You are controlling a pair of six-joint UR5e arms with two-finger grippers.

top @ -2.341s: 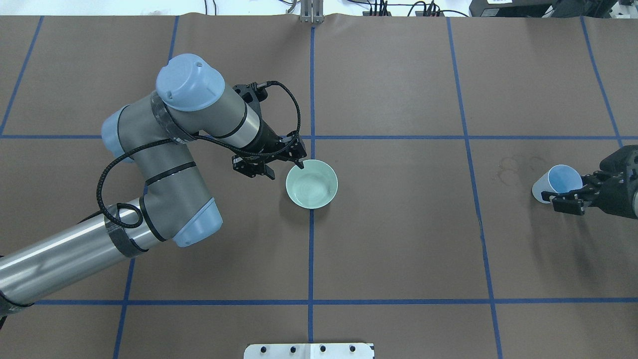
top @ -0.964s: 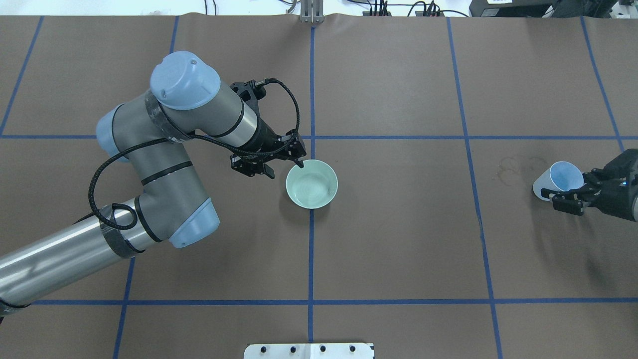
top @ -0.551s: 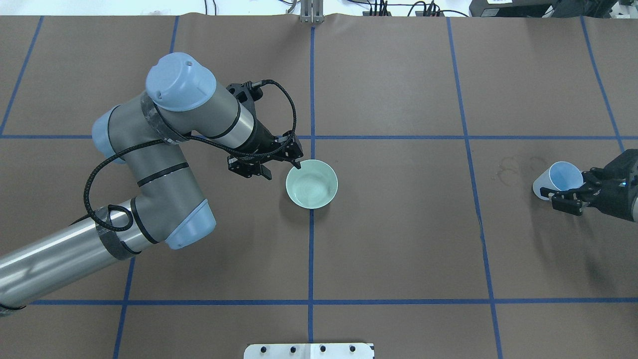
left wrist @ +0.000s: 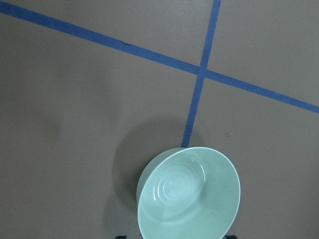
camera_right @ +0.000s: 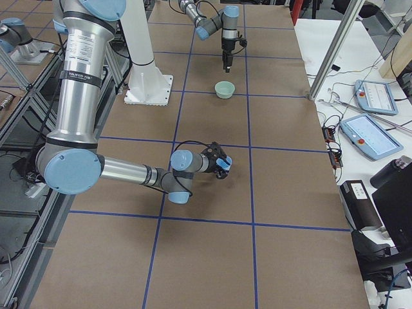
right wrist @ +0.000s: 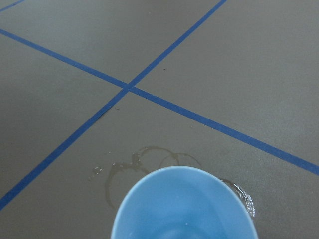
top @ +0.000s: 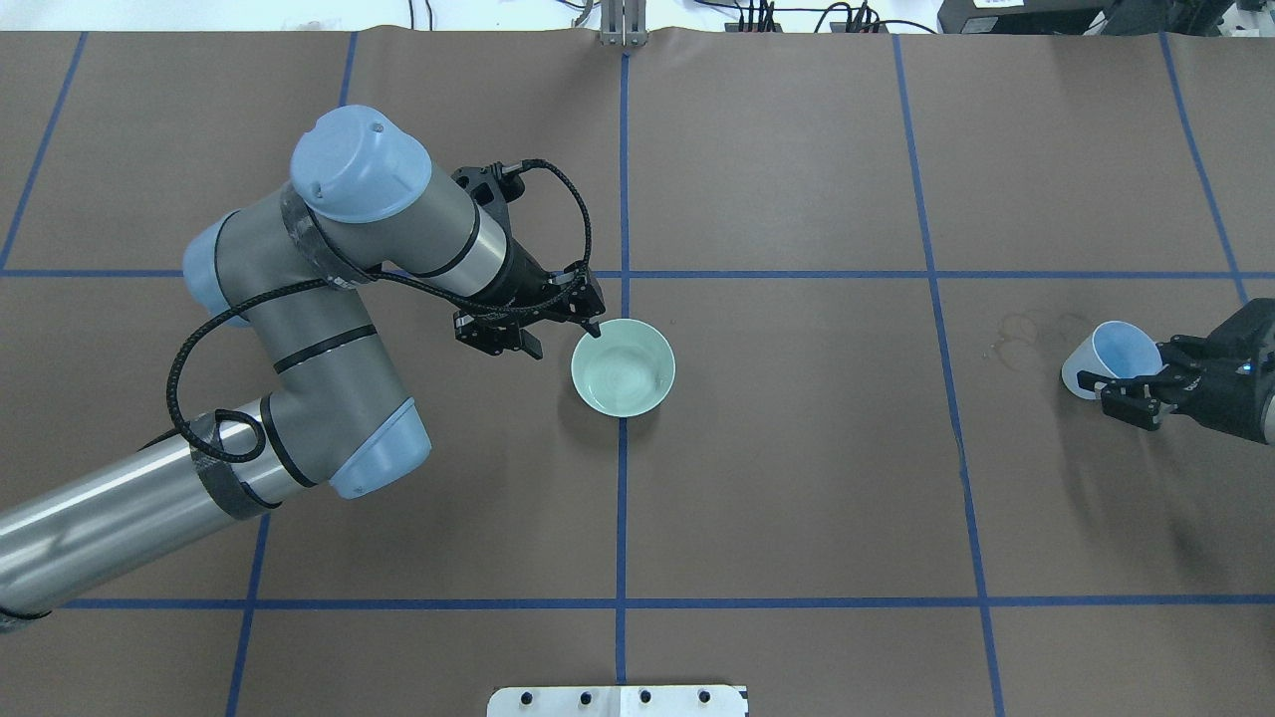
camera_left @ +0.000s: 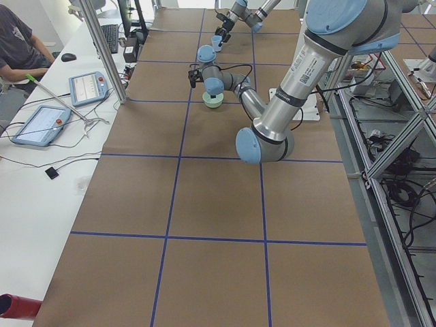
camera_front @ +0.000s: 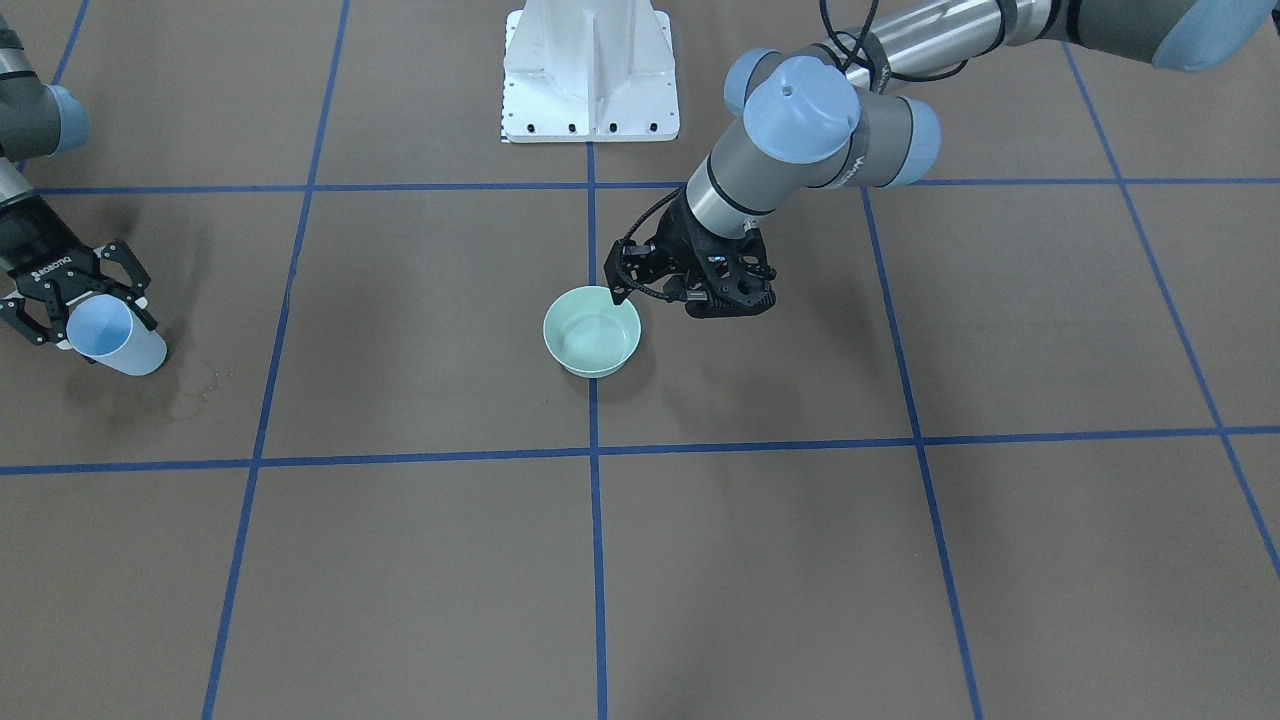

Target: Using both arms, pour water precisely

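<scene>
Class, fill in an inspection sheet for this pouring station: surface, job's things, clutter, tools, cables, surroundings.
Surface: brown mat, blue tape grid, dried water rings.
Job's things: green bowl at centre; blue cup, tilted.
Clutter: nothing seen.
Tools: left tool part open above the bowl's rim; right tool shut on the cup.
Cables: black cable looped along the left arm.
Surroundings: tablets and a seated person at a side desk.

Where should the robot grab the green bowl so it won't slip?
Probably by its rim. The bowl sits upright with its mouth open to the top and smooth round sides, so a pinch over the thin edge from above suits it best. The left gripper is already above the rim on the robot's left.
</scene>
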